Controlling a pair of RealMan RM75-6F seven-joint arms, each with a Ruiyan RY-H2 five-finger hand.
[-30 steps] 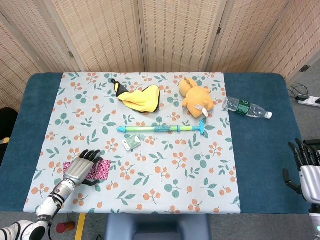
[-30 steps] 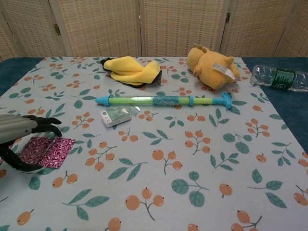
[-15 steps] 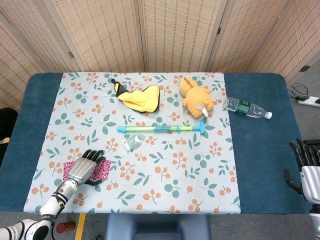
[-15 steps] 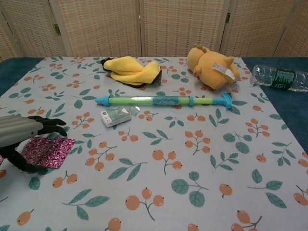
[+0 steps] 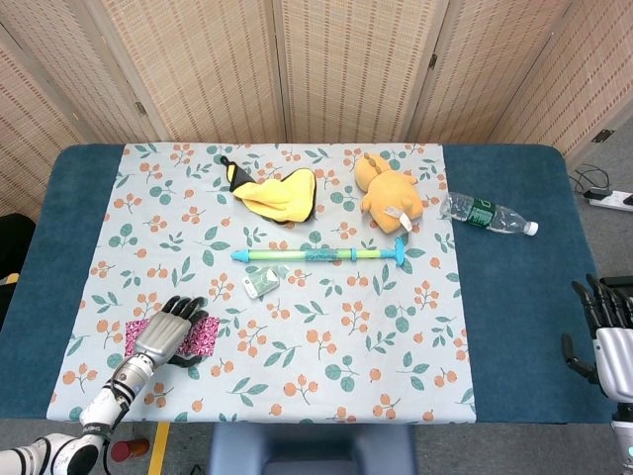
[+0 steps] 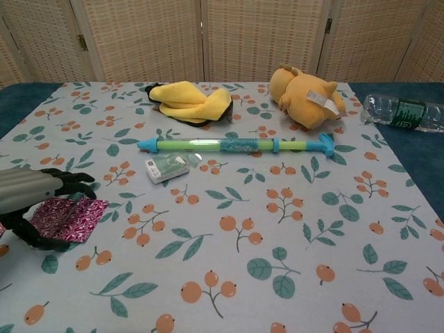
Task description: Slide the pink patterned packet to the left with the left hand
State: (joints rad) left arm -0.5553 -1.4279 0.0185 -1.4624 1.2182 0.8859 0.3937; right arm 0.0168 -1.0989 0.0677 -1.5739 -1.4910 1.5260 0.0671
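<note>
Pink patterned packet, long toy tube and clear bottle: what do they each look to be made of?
Pink patterned packet: probably thin printed plastic film or foil, lying flat with a crease down the middle. Long toy tube: hard plastic, with a translucent green barrel and opaque blue ends. Clear bottle: thin transparent plastic, with a green label and white cap, lying on its side.

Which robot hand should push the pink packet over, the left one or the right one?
The left hand. It already sits over the pink patterned packet at the cloth's near-left corner. The right hand is far off at the table's right edge, holding nothing.
</note>
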